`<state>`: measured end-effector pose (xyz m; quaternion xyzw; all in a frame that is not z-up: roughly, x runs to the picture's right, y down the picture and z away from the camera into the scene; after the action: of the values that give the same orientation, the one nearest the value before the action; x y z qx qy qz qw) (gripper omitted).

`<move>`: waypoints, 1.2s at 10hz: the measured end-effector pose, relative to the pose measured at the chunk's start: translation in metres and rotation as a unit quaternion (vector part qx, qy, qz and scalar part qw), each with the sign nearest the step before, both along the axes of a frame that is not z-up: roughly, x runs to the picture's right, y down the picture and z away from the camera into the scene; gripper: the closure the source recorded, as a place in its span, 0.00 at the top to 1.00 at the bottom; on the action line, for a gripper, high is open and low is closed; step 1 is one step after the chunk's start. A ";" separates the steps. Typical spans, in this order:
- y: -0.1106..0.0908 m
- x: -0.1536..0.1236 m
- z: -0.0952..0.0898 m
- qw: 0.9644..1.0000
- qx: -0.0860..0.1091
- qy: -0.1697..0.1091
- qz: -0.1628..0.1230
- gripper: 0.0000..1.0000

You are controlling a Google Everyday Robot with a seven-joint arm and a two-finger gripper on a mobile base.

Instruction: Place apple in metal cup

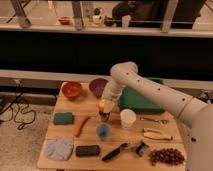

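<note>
Camera view: apple [106,105] hangs in the gripper [106,107] right above the metal cup [105,117], near table [95,129] centre. Risk, as I judge it: a slightly off-centre release lets the apple hit the rim, tip the cup or roll toward the blue cup [103,131] at 6 o'clock or the white cup [128,118] at 3 o'clock. Fingers are pinched tight on the apple.
</note>
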<state>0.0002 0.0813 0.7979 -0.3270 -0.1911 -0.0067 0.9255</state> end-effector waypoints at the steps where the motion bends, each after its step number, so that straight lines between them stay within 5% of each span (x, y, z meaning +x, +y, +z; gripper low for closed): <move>1: 0.003 -0.001 -0.002 1.000 -0.002 0.000 -0.003 0.05; 9: 0.018 -0.014 0.007 0.999 -0.023 -0.003 -0.030 0.05; 12: 0.018 -0.012 0.007 0.999 -0.023 -0.002 -0.029 0.28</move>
<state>-0.0123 0.0997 0.8051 -0.3537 -0.1840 -0.0299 0.9166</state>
